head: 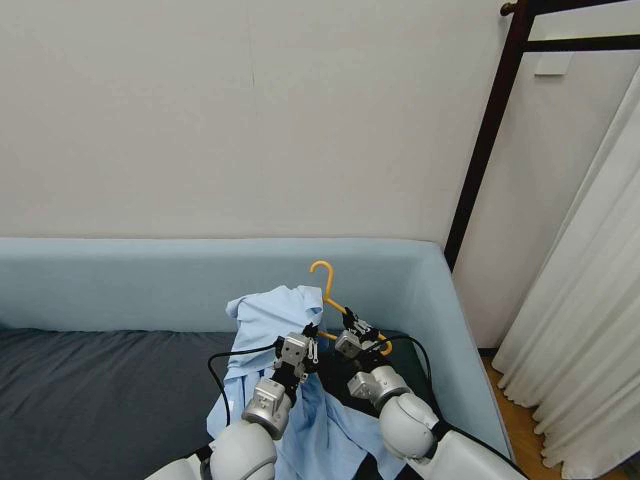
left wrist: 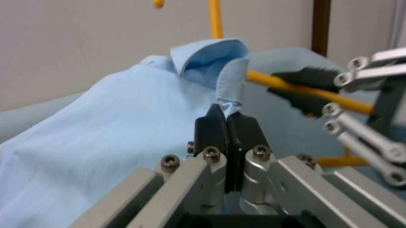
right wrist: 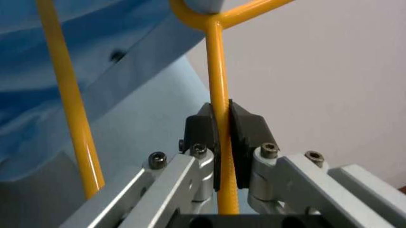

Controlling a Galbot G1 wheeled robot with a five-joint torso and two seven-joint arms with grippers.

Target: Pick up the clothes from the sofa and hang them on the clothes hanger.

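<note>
A light blue shirt hangs on a yellow hanger held above the sofa. My left gripper is shut on the shirt's front edge just below the collar. In the left wrist view its black pads pinch the blue cloth. My right gripper is shut on the hanger's yellow arm, right of the collar. The right gripper also shows across from the left one, clamped on the yellow bar. The shirt's lower part drapes down between my arms.
The light blue sofa's backrest runs across the view, with a dark seat cushion at the left. A dark wooden clothes rack stands at the upper right by the wall. White curtains hang at the right edge.
</note>
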